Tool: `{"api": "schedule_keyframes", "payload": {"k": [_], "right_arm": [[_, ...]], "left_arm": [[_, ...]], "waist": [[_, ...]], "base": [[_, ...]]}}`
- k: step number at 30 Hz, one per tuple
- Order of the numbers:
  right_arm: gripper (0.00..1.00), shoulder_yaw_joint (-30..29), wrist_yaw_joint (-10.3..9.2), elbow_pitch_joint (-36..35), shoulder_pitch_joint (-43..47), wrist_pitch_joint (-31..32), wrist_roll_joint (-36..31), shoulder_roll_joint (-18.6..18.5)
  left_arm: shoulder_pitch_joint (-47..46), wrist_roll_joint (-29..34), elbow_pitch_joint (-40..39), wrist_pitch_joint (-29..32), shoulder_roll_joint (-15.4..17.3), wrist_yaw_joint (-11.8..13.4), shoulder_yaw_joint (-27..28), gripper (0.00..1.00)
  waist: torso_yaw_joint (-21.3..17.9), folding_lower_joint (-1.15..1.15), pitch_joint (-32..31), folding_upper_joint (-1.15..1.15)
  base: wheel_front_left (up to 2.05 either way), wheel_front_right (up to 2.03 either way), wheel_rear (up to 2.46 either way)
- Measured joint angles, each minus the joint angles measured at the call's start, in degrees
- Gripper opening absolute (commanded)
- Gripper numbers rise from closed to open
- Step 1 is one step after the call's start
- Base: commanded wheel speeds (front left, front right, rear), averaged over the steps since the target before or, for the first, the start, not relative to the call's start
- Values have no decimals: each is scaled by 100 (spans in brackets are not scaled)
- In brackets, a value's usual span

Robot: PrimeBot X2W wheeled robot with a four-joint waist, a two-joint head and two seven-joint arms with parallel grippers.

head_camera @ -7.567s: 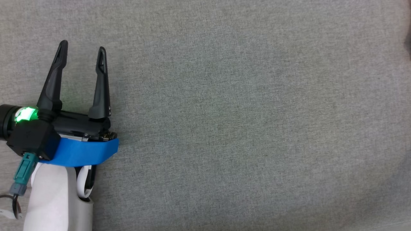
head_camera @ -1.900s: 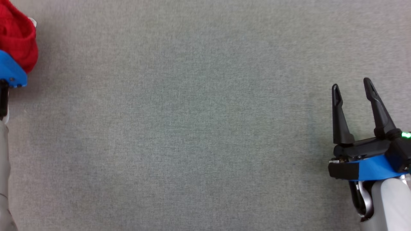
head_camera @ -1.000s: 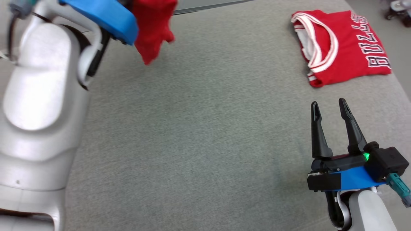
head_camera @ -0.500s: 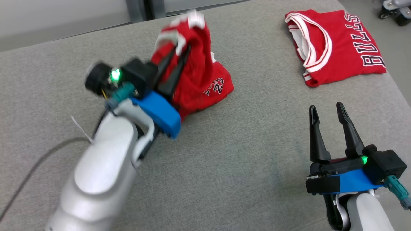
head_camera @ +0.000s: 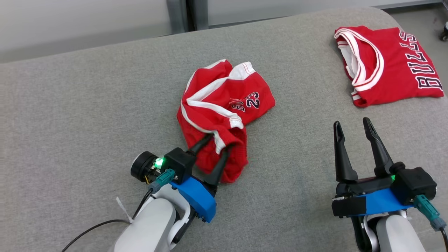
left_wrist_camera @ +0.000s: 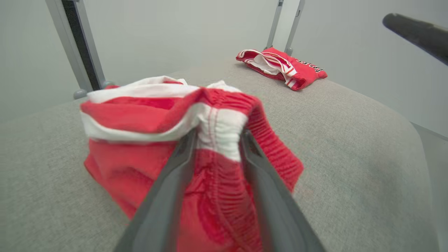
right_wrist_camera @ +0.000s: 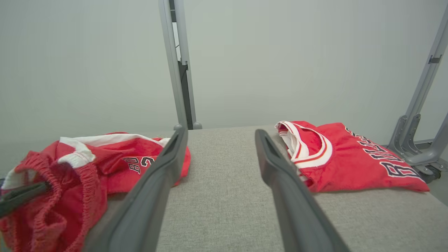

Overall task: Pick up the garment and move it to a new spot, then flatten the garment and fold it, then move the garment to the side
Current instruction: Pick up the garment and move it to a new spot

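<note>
**Stage of the task, read from the left.** Your left gripper [head_camera: 218,141] sits low at near centre-left. Its two fingers are drawn narrow onto a bunched fold of white-banded waistband belonging to the garment [head_camera: 224,108]. The garment is a pair of red shorts with white trim, and it rests in a crumpled heap on the grey table [head_camera: 87,105], at about mid-table. Further right, your right gripper [head_camera: 351,121] hovers over bare table, well apart from the garment, with its fingers spread wide and nothing between them. At far right a folded red jersey [head_camera: 388,66] lies flat near the table's edge, touched by neither arm.

**Progress.** Judged from this layout, the pick-up and the move to a new spot are all but complete and lack only the release. Flattening has not begun, because the cloth is doubled over itself with trim lines crossing. The fold and the final move to the side both remain.

**Orientation.** The heap's long axis runs on a diagonal from the near left, at your left gripper, toward the far right. The ribbed waistband end points near, toward you. The panel printed "23" lies at the far-right end. Which leg opening is which cannot be told while the cloth is bunched.
</note>
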Motion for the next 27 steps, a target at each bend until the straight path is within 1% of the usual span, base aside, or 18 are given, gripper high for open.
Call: {"api": "schedule_keyframes", "payload": {"k": [4, 7, 12, 16, 23, 27], "right_arm": [[100, -42, 0, 26, 83, 0, -16, 0], [100, -85, 0, 35, 152, 0, -19, 1], [100, -159, 0, 60, 264, 0, -29, 1], [100, -192, 0, 87, 309, 0, -34, 1], [100, -243, 0, 107, 400, -1, -70, 2], [100, -272, 0, 102, 445, 0, -76, 2]], "left_arm": [[1, -1, -134, -236, -16, 96, 42, 100], [12, -3, -310, -345, 34, 190, 155, 100], [233, -63, -612, -433, 232, 352, 368, 100], [508, -178, -728, -443, 458, 500, 595, 100], [1068, -374, -956, -493, 823, 817, 1203, 100], [1347, -370, -1282, -512, 943, 1004, 1717, 100]], "waist": [[111, 0, -115, 0], [209, 0, -217, 0], [406, 0, -394, 0], [556, 0, -524, 0], [766, 0, -684, 0], [857, 0, -724, 0]], "base": [[0, 0, 0], [0, 0, 0], [0, 0, 0], [0, 0, 0], [0, 0, 0], [0, 0, 0]]}}
